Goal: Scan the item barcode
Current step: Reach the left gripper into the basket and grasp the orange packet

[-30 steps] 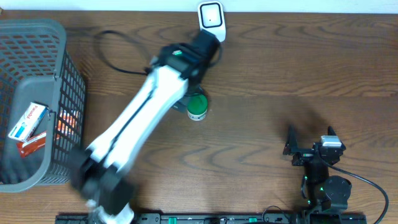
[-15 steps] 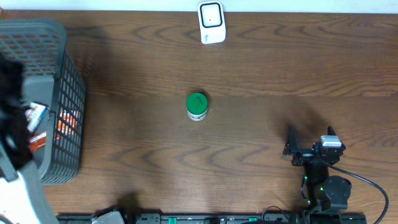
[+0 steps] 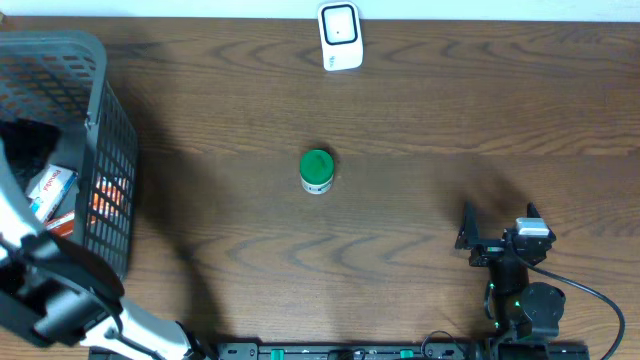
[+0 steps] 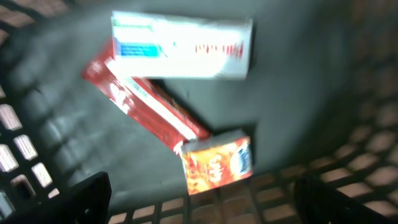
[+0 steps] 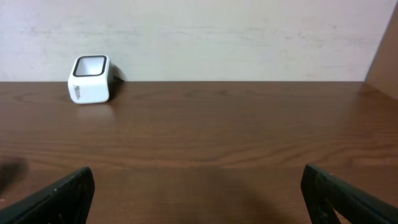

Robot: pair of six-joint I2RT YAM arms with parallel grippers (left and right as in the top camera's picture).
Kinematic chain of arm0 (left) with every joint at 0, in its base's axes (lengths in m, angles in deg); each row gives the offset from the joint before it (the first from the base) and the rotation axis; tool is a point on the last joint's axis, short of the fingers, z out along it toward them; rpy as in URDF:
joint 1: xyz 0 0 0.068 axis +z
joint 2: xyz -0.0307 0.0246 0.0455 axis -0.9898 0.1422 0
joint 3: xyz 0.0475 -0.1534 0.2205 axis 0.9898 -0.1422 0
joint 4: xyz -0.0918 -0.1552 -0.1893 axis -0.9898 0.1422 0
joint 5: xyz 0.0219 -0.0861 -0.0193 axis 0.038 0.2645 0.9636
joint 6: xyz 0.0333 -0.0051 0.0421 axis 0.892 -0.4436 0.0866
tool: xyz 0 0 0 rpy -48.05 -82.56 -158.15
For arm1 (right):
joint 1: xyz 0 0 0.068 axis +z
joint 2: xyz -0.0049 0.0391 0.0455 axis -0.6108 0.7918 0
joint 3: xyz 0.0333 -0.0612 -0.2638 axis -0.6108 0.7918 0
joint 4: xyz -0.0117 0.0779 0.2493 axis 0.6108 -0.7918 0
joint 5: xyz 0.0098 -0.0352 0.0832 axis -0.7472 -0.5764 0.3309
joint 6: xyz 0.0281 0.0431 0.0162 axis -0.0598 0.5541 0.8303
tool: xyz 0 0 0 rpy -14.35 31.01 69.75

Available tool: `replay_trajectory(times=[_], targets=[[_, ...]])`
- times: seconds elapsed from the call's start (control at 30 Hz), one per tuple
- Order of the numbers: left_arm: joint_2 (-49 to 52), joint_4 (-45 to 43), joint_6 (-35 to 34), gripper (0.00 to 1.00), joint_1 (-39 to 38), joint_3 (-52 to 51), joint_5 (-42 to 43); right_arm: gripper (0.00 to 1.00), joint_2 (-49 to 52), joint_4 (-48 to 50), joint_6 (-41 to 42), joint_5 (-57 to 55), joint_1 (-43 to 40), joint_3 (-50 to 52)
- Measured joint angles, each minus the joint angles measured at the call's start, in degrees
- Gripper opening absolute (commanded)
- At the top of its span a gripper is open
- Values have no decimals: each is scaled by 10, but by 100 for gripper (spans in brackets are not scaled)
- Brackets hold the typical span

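Observation:
My left gripper hangs open above the grey basket, nothing between its fingers. Below it lie a white box, a red box and a small orange box, all blurred. From overhead the white box shows beside my left arm, which covers the fingers. The white scanner stands at the table's far edge. A green-lidded jar stands alone mid-table. My right gripper rests open at the front right, facing the scanner.
The basket's mesh wall runs close along the lower side of the left wrist view. A pale wall rises behind the table's far edge. A cable trails from the right gripper.
My left arm has swung from the green-lidded jar at mid-table over to the basket at the left, leaving the jar standing. The right arm has not moved.

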Motion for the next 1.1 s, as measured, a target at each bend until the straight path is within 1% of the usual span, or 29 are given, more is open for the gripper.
replay_trajectory(times=[0.07,0.13,0.27,0.37,0.63,0.83,1.03,1.1], targets=[[31,14,5,94,-13,0,6,99,0,0,0,0,0,0],[61,24,-4,94,-26,0,9,99,0,0,0,0,0,0],[97,33,-51,95,-43,-2,12,99,0,0,0,0,0,0],[102,24,-86,95,-55,-18,11,99,0,0,0,0,0,0],[102,-45,-160,95,-78,-106,-13,99,0,0,0,0,0,0],[89,-119,-177,95,-78,-177,-23,99,0,0,0,0,0,0],[76,-143,-183,66,-79,-199,-19,99,0,0,0,0,0,0],[76,-141,-173,63,-79,-200,-19,99,0,0,0,0,0,0]])
